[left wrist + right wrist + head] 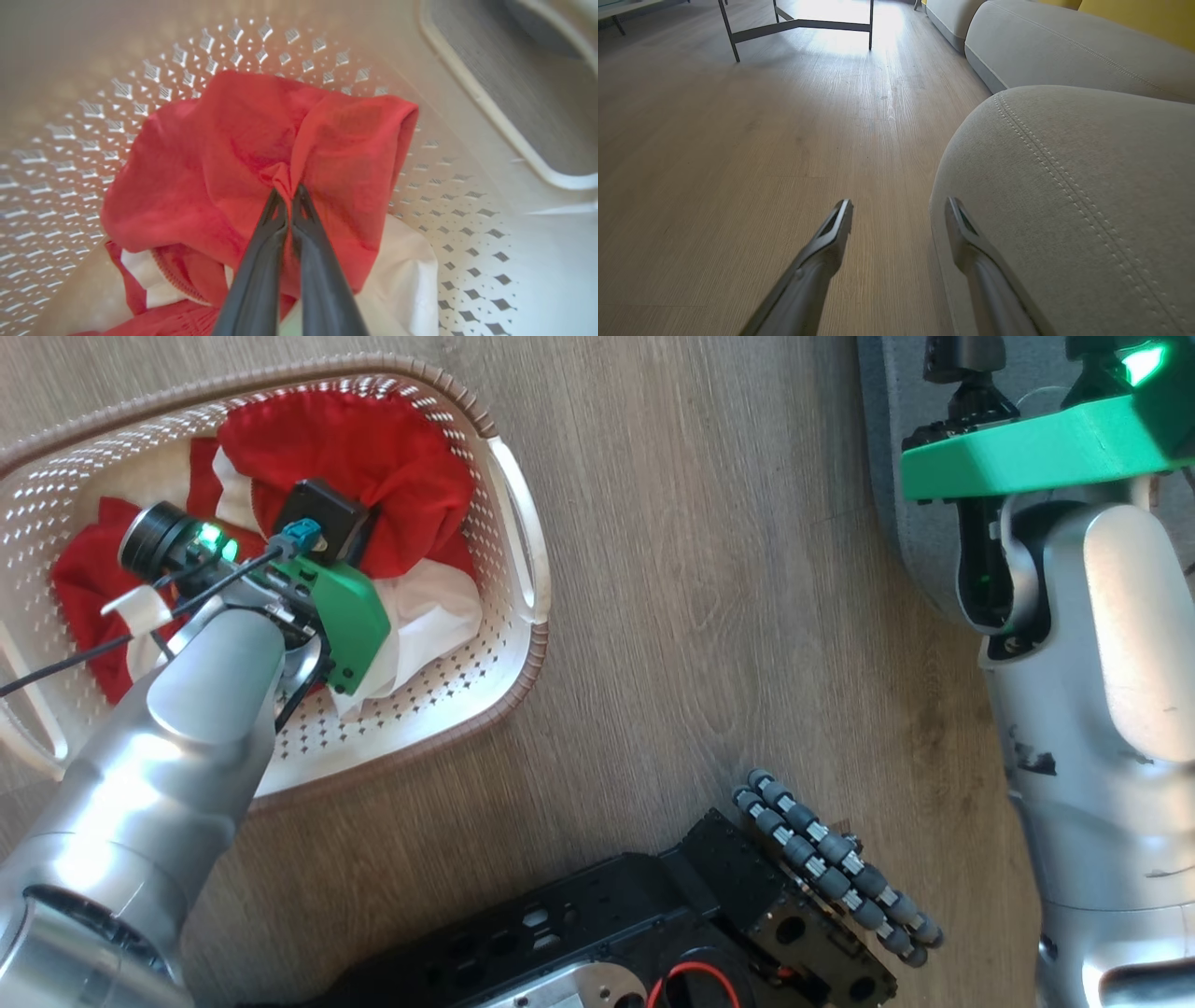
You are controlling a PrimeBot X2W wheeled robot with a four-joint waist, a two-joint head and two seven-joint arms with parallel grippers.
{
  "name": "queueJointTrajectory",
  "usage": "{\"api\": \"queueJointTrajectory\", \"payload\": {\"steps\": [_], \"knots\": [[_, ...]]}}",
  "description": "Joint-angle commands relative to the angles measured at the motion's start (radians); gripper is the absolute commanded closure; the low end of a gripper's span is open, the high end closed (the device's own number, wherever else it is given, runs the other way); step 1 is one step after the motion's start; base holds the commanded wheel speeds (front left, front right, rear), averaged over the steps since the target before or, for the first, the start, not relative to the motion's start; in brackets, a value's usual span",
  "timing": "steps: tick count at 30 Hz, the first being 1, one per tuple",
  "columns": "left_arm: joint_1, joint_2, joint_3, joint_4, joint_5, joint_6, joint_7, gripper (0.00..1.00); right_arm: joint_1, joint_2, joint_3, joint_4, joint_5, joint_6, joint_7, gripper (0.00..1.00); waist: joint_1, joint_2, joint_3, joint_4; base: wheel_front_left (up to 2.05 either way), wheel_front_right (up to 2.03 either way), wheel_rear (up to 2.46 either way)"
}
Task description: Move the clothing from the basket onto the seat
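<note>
One basket [539,658] is counted, with one heap of clothing [373,457] inside it. Two grippers are counted, the left gripper [287,193] inside the basket, the right gripper [899,205] well apart from it. Two cushions are counted: the seat [1064,186], another cushion [1064,51].

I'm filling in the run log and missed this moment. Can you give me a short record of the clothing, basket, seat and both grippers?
clothing: red and white, bunched inside the basket
basket: cream, perforated, brown rim, standing on the wood floor
left gripper: down in the basket, shut on a fold of red fabric
right gripper: open, holding nothing, above the floor at the seat's edge
seat: grey cushion, no clothing on the part in view
stage: grasp made, nothing on the seat yet
</note>
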Motion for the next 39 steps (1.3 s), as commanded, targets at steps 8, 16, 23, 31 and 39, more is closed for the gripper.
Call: {"api": "queueJointTrajectory", "payload": {"steps": [8,16,23,31,39], "knots": [[0.064,0.030,0.058,-0.093,-0.040,0.001,-0.005,1.00,0.020,0.009,0.008,-0.007,-0.010,0.007,-0.005,0.00,0.0000,0.0000,-0.075,0.020,0.00,0.00,0.00],[0.145,0.007,0.137,-0.184,-0.046,0.001,-0.005,1.00,0.045,0.009,-0.004,0.025,-0.044,0.007,-0.005,0.00,0.0000,0.0000,-0.204,0.082,0.00,0.00,0.00],[0.211,-0.015,0.216,-0.261,-0.035,0.001,-0.005,1.00,0.065,0.007,0.005,0.054,-0.060,0.007,-0.005,0.00,0.0000,0.0000,-0.307,0.133,0.00,0.00,0.00],[0.325,-0.053,0.350,-0.363,-0.004,0.001,-0.005,1.00,0.114,-0.022,0.030,0.098,-0.046,0.007,-0.005,0.00,0.0000,0.0000,-0.474,0.210,0.00,0.00,0.00],[0.429,-0.086,0.454,-0.451,0.027,0.001,-0.005,1.00,0.187,-0.044,0.049,0.141,-0.025,0.007,-0.005,0.00,0.0000,0.0000,-0.615,0.276,0.00,0.00,0.00]]}}
